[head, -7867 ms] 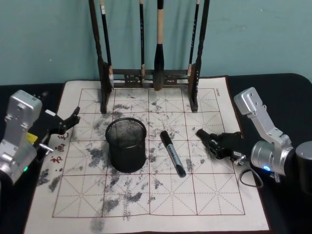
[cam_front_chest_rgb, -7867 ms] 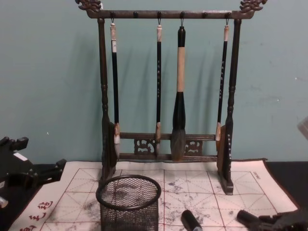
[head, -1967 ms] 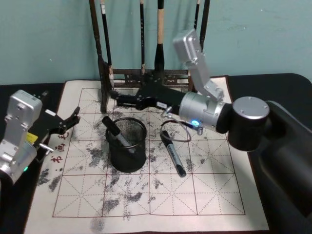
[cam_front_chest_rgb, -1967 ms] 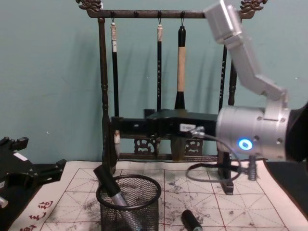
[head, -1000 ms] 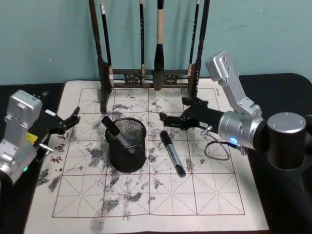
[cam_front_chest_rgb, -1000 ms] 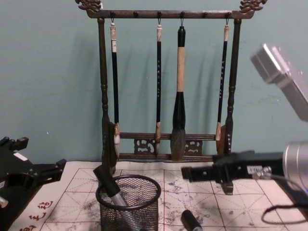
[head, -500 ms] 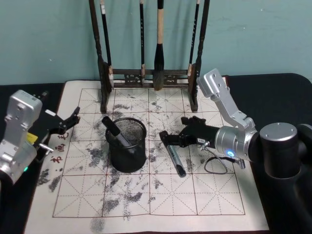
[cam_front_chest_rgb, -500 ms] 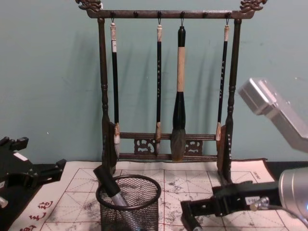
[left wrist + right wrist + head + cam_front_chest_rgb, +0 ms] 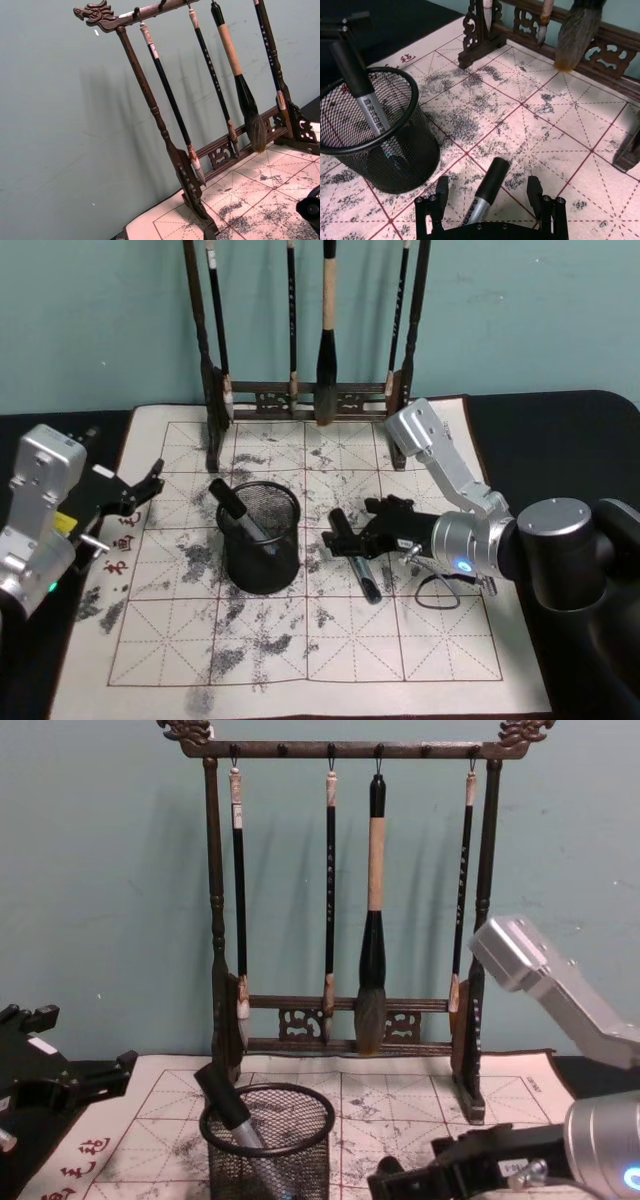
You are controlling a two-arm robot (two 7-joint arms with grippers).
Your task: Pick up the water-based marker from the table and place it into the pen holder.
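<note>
Stuff that's hard to see first: from the head camera the right claw [image 9: 338,536] sits over the middle of the loose marker [image 9: 368,582], so just the two ends poke out. From the chest camera the claw's black body runs off the bottom edge, same with the base of the pen holder [image 9: 260,562]. On the right wrist camera the grey labelled barrel runs back under the claw body, so that end is out of sight.

That loose marker lies flat on the mat [image 9: 440,640] just right of the pen holder, not touching it. Its black cap end points away from the robot, toward the brush rack [image 9: 215,390] behind the holder. The long axis drifts a bit farther from the holder as it comes toward the robot. The right claw is spread wide, low over the mat, one finger [image 9: 441,187] on each side of the barrel with a gap on both sides.

A second marker [image 9: 236,508] stands inside the holder, leaning on the rim on the side away from that claw, black cap sticking out over the top.

The left claw [image 9: 150,483] is parked well left of the holder.

Surface is white felt with a red grid, grey ink smudges and red characters left of the holder, on a dark tabletop [image 9: 560,430]. A teal wall [image 9: 100,320] and four hanging brushes [image 9: 327,350] are behind.
</note>
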